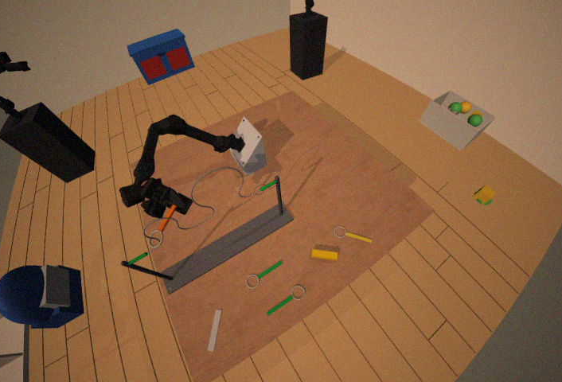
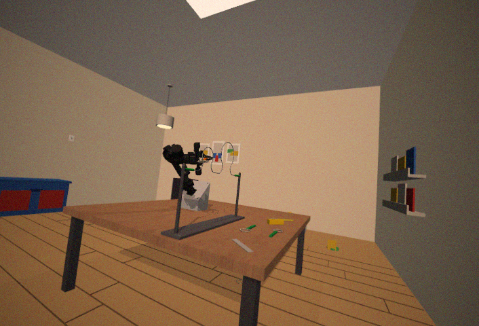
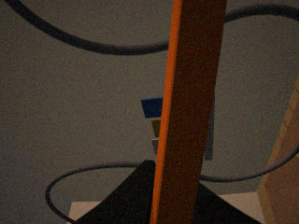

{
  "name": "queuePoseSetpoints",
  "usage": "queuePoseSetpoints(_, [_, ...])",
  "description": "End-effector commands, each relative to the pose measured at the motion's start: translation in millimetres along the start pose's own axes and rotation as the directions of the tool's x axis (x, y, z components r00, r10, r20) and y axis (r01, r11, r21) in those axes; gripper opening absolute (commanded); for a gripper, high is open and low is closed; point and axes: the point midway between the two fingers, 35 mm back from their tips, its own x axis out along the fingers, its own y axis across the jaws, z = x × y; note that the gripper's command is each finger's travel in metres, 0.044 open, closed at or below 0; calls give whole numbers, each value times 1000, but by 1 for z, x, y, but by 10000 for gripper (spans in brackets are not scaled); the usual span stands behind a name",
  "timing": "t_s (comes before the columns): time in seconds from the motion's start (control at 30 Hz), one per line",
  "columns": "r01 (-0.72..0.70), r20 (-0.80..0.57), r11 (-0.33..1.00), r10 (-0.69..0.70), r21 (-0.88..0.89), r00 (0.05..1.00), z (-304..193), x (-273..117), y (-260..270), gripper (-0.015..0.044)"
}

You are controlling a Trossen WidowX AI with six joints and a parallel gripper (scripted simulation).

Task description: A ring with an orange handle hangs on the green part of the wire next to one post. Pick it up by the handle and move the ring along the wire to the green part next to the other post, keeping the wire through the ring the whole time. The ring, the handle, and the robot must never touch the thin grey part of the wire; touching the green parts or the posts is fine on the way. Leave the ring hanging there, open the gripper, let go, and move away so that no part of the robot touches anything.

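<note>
My gripper [image 1: 177, 206] [image 3: 175, 187] is shut on the orange handle [image 1: 167, 219] [image 3: 192, 112], which crosses the wrist view from top to bottom. The ring [image 1: 157, 231] is at the handle's lower end in the top view, around the grey wire, between the lower-left green part [image 1: 138, 258] [image 2: 188, 169] and the first bend. Whether it touches the wire cannot be told. The wire [image 1: 213, 210] [image 3: 121, 49] winds on to the other green part [image 1: 268, 185] [image 2: 237, 175] by the far post [image 1: 279, 196] [image 2: 238, 195]. The ring is out of the wrist view.
The near post [image 1: 150, 270] [image 2: 179, 200] and far post stand on a dark base bar [image 1: 228, 247] [image 2: 205, 226]. Green-handled rings [image 1: 270, 268] [image 1: 279, 305], a yellow-handled ring [image 1: 358, 237], a yellow block [image 1: 324, 255] and a grey strip [image 1: 214, 329] lie on the table.
</note>
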Motion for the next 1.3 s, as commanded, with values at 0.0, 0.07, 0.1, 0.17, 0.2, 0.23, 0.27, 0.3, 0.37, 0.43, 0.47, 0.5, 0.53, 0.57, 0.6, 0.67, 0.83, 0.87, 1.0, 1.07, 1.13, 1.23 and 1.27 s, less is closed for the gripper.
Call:
queuePoseSetpoints(0.0, [-17,0,1000,17,-1,1000,1,-1,8,-150])
queuePoseSetpoints(0.07, [-19,0,1000,19,3,1000,1,-1,9,-150])
queuePoseSetpoints(0.1, [-21,0,1000,21,5,1000,1,-1,10,-150])
queuePoseSetpoints(0.17, [-22,0,1000,22,7,1000,1,-2,11,-150])
queuePoseSetpoints(0.2, [-21,0,1000,21,7,1000,1,-2,11,-150])
queuePoseSetpoints(0.23, [-21,0,1000,21,7,1000,1,-2,12,-150])
queuePoseSetpoints(0.27, [-21,-1,1000,21,7,1000,1,-2,12,-150])
queuePoseSetpoints(0.3, [-21,-1,1000,21,6,1000,1,-2,13,-150])
queuePoseSetpoints(0.37, [-20,-1,1000,20,6,1000,2,-2,15,-150])
queuePoseSetpoints(0.43, [-19,-1,1000,19,3,1000,2,-2,15,-150])
queuePoseSetpoints(0.47, [-16,-1,1000,16,-1,1000,2,-2,15,-150])
queuePoseSetpoints(0.5, [-12,-1,1000,12,-8,1000,2,-2,15,-150])
queuePoseSetpoints(0.53, [-10,-1,1000,10,-11,1000,2,-2,15,-150])
queuePoseSetpoints(0.57, [-8,-2,1000,8,-15,1000,2,-2,16,-150])
queuePoseSetpoints(0.6, [-5,-2,1000,5,-19,1000,2,-2,16,-150])
queuePoseSetpoints(0.67, [2,-2,999,-2,-32,1000,2,-2,15,-150])
queuePoseSetpoints(0.83, [29,-2,996,-29,-80,1000,2,-2,13,-150])
queuePoseSetpoints(0.87, [36,-2,995,-36,-92,999,2,-2,13,-150])
queuePoseSetpoints(1.0, [63,0,988,-63,-139,998,3,-3,10,-150])
queuePoseSetpoints(1.07, [80,2,982,-80,-169,997,3,-3,8,-150])
queuePoseSetpoints(1.13, [97,4,975,-99,-200,995,4,-3,5,-150])
queuePoseSetpoints(1.23, [125,9,960,-127,-249,992,4,-4,2,-150])
queuePoseSetpoints(1.27, [134,11,955,-136,-266,991,5,-4,1,-150])
